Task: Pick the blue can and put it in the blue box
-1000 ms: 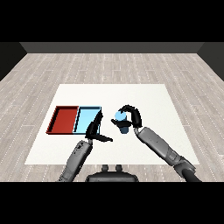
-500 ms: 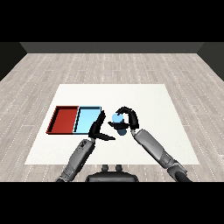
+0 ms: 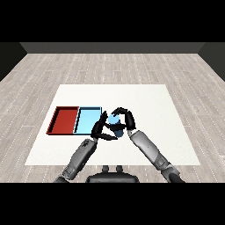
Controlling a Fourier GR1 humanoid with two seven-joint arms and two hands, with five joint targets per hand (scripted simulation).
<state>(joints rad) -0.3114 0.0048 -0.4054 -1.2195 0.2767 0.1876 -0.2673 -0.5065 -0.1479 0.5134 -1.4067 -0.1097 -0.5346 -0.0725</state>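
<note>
The blue can (image 3: pixel 114 123) is held above the table just right of the light blue tray (image 3: pixel 86 121). My right hand (image 3: pixel 125 119) curls round it from the right and above. My left hand (image 3: pixel 101 129) is right beside the can on its left, fingers straight and spread, over the blue tray's right edge. Part of the can's lower body is hidden behind the two hands.
A red tray (image 3: pixel 65 120) lies directly left of the blue one, sharing a wall. The white table (image 3: pixel 149 101) stretches to the right and back of the hands, with grey wooden floor around it.
My right hand has carried the blue can leftward toward the blue tray, and it now sits close against my left hand. The left hand has stayed near the tray's right edge.
</note>
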